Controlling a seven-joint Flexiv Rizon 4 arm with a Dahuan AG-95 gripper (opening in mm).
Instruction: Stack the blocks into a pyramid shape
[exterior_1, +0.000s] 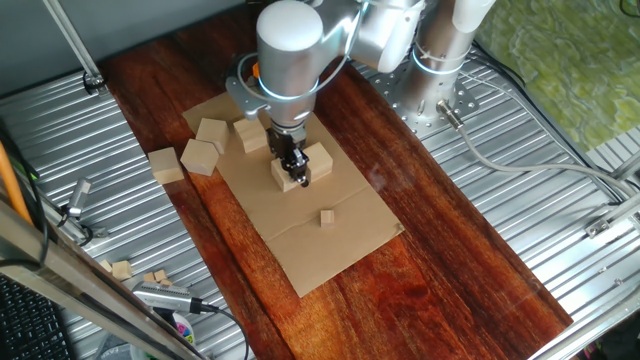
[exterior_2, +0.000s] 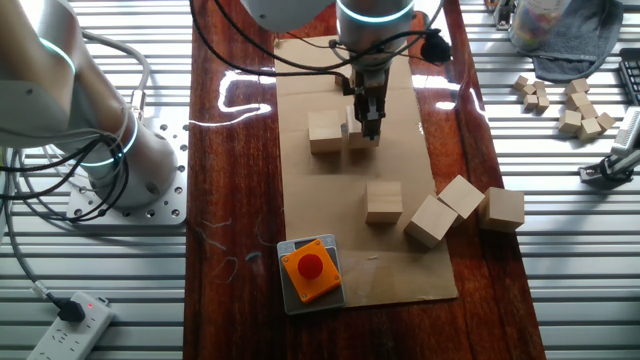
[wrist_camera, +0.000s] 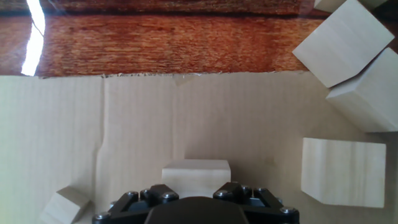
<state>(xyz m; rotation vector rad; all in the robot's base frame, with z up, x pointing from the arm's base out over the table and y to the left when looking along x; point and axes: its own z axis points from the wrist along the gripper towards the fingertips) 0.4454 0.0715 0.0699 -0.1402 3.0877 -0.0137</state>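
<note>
We see the gripper (exterior_1: 293, 170) lowered over the cardboard sheet (exterior_1: 345, 240), its fingers parted just over halfway and closed around one pale wooden block (exterior_1: 288, 177), which sits on the sheet. A second block (exterior_1: 318, 158) stands just beside the held one, touching or nearly so; in the other fixed view the pair (exterior_2: 327, 132) reads as a short row. The remaining blocks lie to the left in one fixed view: three on the cardboard (exterior_1: 211, 132) and near its edge, one more (exterior_1: 166, 164) on the dark wooden table (exterior_1: 450, 260). A tiny cube (exterior_1: 327, 217) sits alone nearer us on the sheet. An orange box (exterior_2: 309, 268) rests at the cardboard's corner. The cardboard around the tiny cube is open.
</note>
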